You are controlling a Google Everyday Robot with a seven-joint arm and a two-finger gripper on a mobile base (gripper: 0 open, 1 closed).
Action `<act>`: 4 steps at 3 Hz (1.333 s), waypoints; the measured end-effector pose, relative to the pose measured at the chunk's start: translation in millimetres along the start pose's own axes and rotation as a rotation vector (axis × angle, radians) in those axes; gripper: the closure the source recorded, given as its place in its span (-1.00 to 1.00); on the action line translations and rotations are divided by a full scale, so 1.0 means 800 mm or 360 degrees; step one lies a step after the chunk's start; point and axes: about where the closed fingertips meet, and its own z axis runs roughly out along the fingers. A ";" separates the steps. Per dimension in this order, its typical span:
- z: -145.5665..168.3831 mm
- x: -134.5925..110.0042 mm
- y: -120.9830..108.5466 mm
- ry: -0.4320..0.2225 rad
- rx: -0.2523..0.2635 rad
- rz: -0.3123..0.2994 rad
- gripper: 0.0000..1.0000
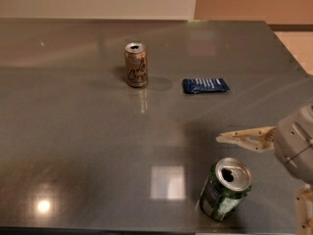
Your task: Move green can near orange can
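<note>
- big shiny grey table, beige wall behind it
- claw sits at the right edge, spread wide with nothing in it
- green can stands just below its upper finger, not touching
- orange can is well off to the claw's far left, with a blue packet up between them
- looks like the reach step to me: next it needs to straddle the green can and clamp

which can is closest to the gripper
The green can, at the front, right beside the gripper; the orange can stands far back, left of the blue packet.
</note>
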 end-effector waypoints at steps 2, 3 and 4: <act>0.020 -0.031 -0.013 -0.0047 -0.0022 -0.0070 -0.56; 0.010 -0.036 -0.036 -0.0048 0.0012 -0.0043 -0.11; 0.002 -0.043 -0.054 -0.0049 0.0036 -0.0031 0.36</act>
